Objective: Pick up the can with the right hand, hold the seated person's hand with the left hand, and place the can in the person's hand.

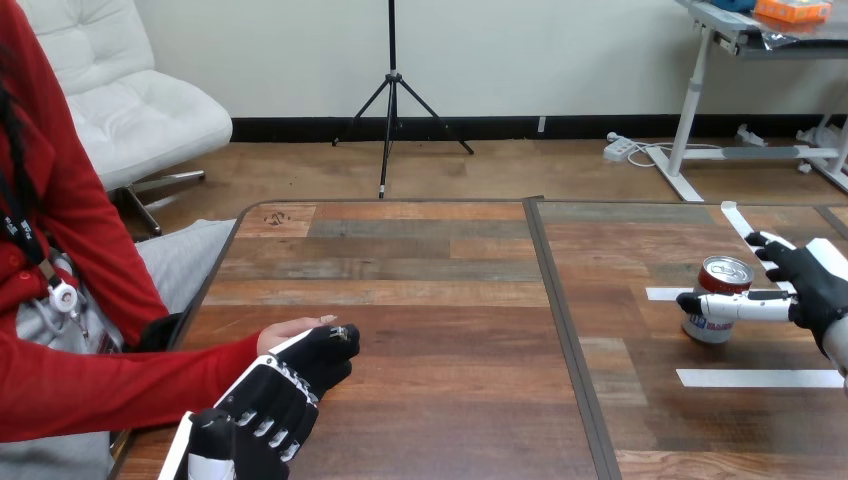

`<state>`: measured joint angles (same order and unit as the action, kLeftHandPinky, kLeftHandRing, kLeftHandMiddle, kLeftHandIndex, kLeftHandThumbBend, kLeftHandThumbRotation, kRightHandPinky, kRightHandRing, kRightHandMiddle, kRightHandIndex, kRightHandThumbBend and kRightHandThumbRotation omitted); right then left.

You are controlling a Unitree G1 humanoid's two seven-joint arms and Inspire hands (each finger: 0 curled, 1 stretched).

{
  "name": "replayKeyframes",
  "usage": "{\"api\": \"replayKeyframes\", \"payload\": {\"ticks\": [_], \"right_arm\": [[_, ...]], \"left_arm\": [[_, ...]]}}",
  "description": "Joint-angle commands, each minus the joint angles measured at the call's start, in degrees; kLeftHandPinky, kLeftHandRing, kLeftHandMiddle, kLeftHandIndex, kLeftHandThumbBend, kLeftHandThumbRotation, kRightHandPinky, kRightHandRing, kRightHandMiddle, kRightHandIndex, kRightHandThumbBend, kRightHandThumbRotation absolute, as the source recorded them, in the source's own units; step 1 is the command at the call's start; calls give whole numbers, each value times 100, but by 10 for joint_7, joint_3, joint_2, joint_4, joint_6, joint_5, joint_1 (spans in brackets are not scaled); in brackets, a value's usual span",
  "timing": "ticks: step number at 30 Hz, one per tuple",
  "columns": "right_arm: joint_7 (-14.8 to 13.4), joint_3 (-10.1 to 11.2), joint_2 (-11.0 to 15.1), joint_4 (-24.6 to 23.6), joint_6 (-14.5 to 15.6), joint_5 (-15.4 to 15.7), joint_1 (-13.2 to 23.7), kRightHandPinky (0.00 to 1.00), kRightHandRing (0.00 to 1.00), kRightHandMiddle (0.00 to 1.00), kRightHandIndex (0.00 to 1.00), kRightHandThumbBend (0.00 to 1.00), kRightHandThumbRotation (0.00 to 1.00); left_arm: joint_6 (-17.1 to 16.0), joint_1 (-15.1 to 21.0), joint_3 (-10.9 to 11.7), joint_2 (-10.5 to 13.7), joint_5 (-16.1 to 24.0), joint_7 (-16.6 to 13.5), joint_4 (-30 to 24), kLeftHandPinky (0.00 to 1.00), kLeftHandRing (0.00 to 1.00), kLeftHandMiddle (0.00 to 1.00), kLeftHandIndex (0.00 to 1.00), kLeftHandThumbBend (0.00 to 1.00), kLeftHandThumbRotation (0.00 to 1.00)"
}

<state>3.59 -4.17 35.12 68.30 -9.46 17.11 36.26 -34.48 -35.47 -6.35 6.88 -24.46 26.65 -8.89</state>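
The wooden table (430,300) spans the view, split by a dark seam into two panels. From the left side the person's red-sleeved arm (110,385) reaches over the near left corner, and the person's hand (285,333) is held up above the tabletop.

The robot's left arm comes up from the bottom edge. Its left hand (285,385) lies back-up over the person's hand, touching it and covering most of it. I cannot tell whether it clasps that hand or only rests on it.

Well apart, at the right edge, the right hand (815,285) reaches in sideways. One white-jointed digit is held across the front of the can (712,283), its tip at the can's left side, while the other fingers (768,243) reach behind the rim. The hand is open round the can, not yet closed on it.

The can stands upright on the right panel, between white tape strips (760,378).
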Motion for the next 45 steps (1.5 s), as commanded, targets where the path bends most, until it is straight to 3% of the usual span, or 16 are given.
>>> {"api": "replayKeyframes", "payload": {"ticks": [1, 18, 45], "right_arm": [[-7, 1, -10, 2, 0, -3, 63, 82, 93, 95, 94, 100, 36], [-8, -4, -15, 18, 0, -1, 70, 76, 88, 91, 91, 100, 25], [-47, -22, -33, 25, 16, 18, 76, 74, 83, 85, 84, 98, 9]], "left_arm": [[0, 41, 5, -9, -4, 3, -9, 93, 87, 82, 74, 77, 99], [5, 39, 6, -8, -6, 4, -14, 94, 87, 82, 73, 77, 99], [6, 36, 8, -11, -12, 4, -18, 89, 84, 80, 71, 78, 100]]}}
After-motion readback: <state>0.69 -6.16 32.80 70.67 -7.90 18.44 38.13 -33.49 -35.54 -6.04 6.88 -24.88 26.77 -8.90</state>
